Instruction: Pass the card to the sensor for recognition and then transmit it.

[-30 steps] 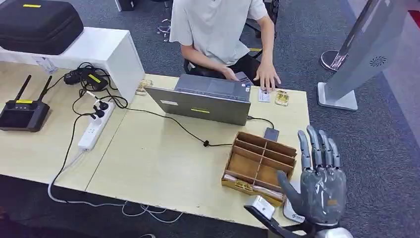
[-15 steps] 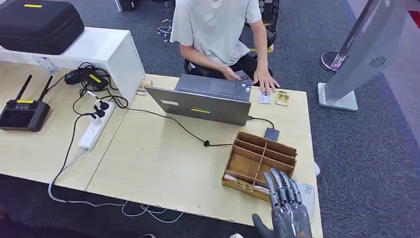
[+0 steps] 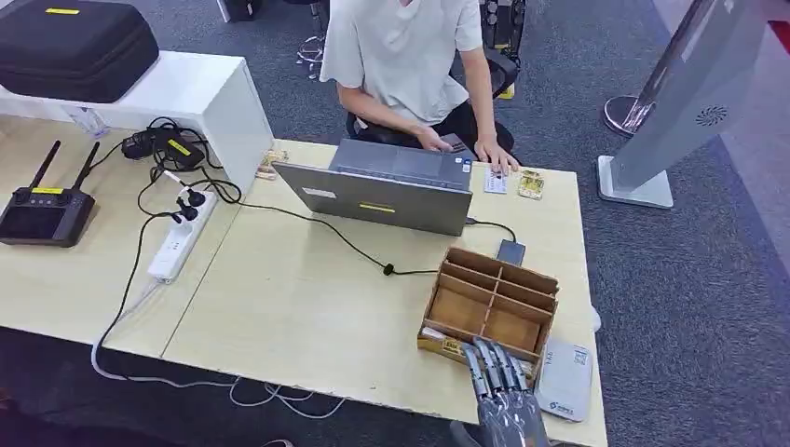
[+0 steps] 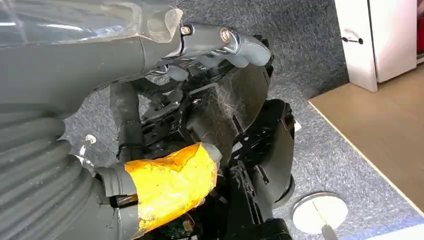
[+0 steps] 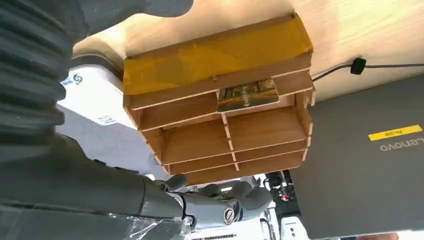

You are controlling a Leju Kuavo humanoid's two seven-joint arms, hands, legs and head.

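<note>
The printed plastic card is lying in the near slot of the brown wooden divider tray at the counter's near edge. The right hand is hovering at that edge, fingers extended, holding nothing, beside the white flat sensor. The left hand's grip: cannot tell.

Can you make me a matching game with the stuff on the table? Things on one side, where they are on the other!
Things:
1. card
2. laptop
3. white sensor
4. power strip

Places:
A. flat on the table beside the wooden box, near the table's corner
B. in front of the seated person
C. inside the wooden box, in a slot at its near side
D. on the table near the black cables

Pairs: 1-C, 2-B, 3-A, 4-D
</note>
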